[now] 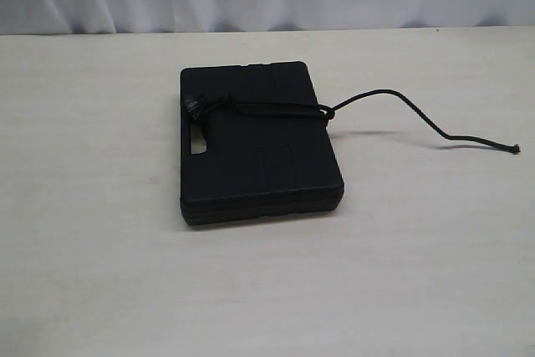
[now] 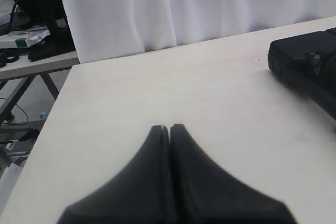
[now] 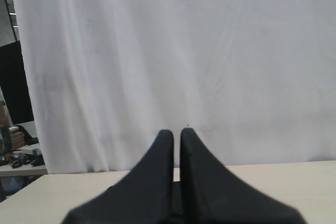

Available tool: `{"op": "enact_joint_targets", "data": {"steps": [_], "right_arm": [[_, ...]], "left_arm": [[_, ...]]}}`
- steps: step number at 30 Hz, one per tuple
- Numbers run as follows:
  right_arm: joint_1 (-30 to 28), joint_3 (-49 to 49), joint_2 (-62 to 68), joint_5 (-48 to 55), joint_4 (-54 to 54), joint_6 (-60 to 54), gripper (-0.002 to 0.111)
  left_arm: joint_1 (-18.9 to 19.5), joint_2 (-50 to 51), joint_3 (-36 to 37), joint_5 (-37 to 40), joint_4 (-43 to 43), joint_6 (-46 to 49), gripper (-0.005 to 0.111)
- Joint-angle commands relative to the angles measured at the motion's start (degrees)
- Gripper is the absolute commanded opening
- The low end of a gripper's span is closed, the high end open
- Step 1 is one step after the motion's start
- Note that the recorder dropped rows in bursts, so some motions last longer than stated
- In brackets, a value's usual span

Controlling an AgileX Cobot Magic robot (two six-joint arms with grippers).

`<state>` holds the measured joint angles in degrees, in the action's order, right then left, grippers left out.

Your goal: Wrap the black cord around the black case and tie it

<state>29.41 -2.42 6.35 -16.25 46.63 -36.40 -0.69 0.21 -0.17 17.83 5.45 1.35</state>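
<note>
Matte black rectangular case (image 1: 259, 156), ribbed panels, handle slot, flat mid-table (image 1: 84, 273). Thin braided cord (image 1: 328, 111) knotted across top, tail trailing right. Left gripper (image 2: 169, 128), right gripper (image 3: 177, 131): clenched, empty.

A pale table (image 2: 157, 87) spreads under and ahead of the jaws of the left gripper (image 2: 169, 127). A white curtain (image 2: 184, 3) hangs beyond its far edge. Off to one side of those jaws, a second table (image 2: 47, 64) carries dark clutter and a green-and-white box (image 2: 21, 38). The curtain also hangs ahead of the jaws of the right gripper (image 3: 177, 130).
</note>
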Motion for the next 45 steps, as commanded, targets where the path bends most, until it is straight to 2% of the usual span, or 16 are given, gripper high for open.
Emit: {"op": "enact_joint_targets", "data": {"steps": [1, 5, 9, 13, 21, 24, 27, 31, 34, 45], "right_arm": [[-1.37, 2.42, -1.97, -4.59, -7.27, 0.36, 0.004], [-4.43, 2.42, -4.66, -3.27, -11.83, 1.35, 0.004], [-8.31, 2.42, -6.35, -0.12, -20.99, 4.03, 0.004], [-12.67, 2.42, -6.35, 2.11, -30.85, 12.02, 0.004], [-21.84, 2.42, -6.35, 11.93, -43.11, 24.39, 0.004], [-22.75, 2.42, -6.35, 16.9, -46.63, 26.72, 0.004], [-22.75, 2.42, -6.35, 26.05, -47.31, 26.75, 0.004], [-22.75, 2.42, -6.35, 31.33, -47.31, 27.45, 0.004], [-22.75, 2.42, -6.35, 35.82, -47.9, 33.44, 0.004], [-22.75, 2.42, -6.35, 35.82, -47.9, 36.1, 0.004]], "left_arm": [[0.33, -0.21, 0.17, -0.38, -0.05, -0.13, 0.0], [0.33, -0.21, 0.17, -0.36, -0.06, -0.13, 0.0], [0.33, -0.21, 0.17, -0.36, -0.06, -0.13, 0.0], [0.33, -0.21, 0.17, -0.36, -0.06, -0.13, 0.0], [0.33, -0.21, 0.17, -0.36, -0.06, -0.13, 0.0], [0.33, -0.21, 0.17, -0.36, -0.06, -0.13, 0.0], [0.33, -0.21, 0.17, -0.36, -0.06, -0.13, 0.0], [0.33, -0.21, 0.17, -0.36, -0.06, -0.13, 0.0], [0.33, -0.21, 0.17, -0.36, -0.06, -0.13, 0.0], [0.33, -0.21, 0.17, -0.36, -0.06, -0.13, 0.0]]}}
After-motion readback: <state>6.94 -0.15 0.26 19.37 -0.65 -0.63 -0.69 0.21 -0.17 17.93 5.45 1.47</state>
